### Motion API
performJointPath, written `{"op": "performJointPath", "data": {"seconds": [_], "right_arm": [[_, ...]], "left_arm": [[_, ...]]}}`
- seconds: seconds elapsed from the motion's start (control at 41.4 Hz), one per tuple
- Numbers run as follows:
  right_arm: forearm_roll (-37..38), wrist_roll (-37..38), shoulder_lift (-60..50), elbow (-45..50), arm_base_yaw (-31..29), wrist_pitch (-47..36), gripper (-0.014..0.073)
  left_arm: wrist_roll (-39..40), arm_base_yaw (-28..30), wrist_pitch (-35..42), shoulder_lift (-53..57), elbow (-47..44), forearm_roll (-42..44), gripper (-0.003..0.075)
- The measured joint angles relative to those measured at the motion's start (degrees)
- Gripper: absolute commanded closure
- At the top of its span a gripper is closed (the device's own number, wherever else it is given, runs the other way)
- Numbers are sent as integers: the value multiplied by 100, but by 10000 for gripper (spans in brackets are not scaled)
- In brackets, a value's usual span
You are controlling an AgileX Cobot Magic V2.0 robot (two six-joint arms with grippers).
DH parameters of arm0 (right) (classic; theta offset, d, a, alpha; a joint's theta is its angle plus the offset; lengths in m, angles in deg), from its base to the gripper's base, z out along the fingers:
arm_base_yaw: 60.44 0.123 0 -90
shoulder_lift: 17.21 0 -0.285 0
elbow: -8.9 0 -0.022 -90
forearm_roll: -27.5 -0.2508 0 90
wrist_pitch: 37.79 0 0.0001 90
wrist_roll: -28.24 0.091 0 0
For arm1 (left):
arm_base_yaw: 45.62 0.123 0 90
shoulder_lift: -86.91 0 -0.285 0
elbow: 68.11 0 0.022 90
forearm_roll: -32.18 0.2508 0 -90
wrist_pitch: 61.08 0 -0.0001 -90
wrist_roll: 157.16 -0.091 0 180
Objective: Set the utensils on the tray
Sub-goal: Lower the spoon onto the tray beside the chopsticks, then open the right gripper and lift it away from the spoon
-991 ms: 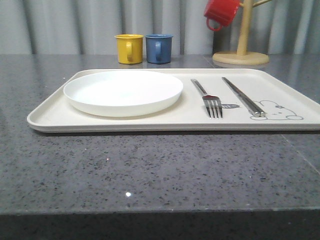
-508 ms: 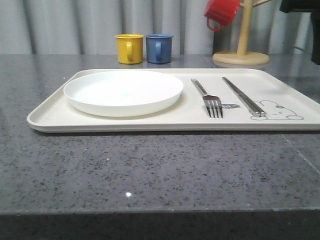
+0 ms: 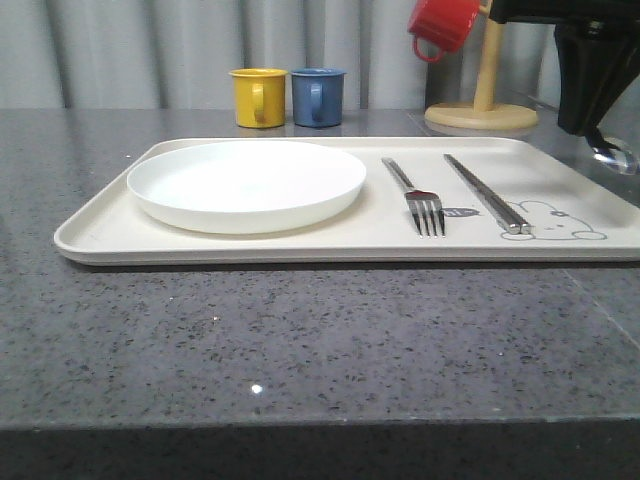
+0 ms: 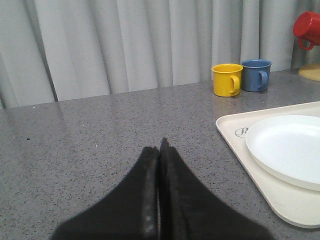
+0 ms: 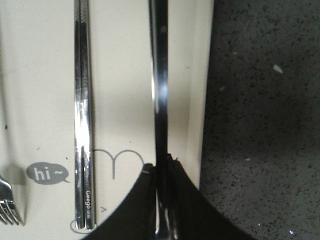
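Above tray (image 3: 90, 232) right edge: right gripper (image 5: 161, 165) clamps spoon (image 5: 159, 75).

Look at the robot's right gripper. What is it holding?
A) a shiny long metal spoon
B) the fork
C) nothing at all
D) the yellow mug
A: the right gripper is shut on the spoon, whose long shiny handle runs out between its fingers over the tray, beside the chopsticks. The fork lies on the tray, apart from the gripper.

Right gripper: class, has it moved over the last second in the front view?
Yes. The right gripper has come in from the upper right and dropped beside the mug stand, holding the spoon over the tray's right edge.
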Motion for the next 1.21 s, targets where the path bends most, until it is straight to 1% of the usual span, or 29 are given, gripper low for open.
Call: {"op": "performJointPath", "data": {"seconds": [0.314, 0.677, 0.749, 0.87, 0.943, 1.136, 1.209], "right_arm": [[-56, 209, 366, 0, 0, 9, 620], [-138, 275, 695, 0, 0, -2, 611], [-138, 275, 705, 0, 0, -2, 567], [-147, 278, 705, 0, 0, -11, 441], [-159, 278, 705, 0, 0, -11, 384], [-159, 299, 705, 0, 0, -11, 233], [-159, 299, 651, 0, 0, -11, 191]], "left_arm": [[0, 0, 0, 0, 0, 0, 739], [0, 0, 0, 0, 0, 0, 739], [0, 0, 0, 0, 0, 0, 739], [0, 0, 0, 0, 0, 0, 739], [0, 0, 0, 0, 0, 0, 739], [0, 0, 0, 0, 0, 0, 739], [0, 0, 0, 0, 0, 0, 739]]}}
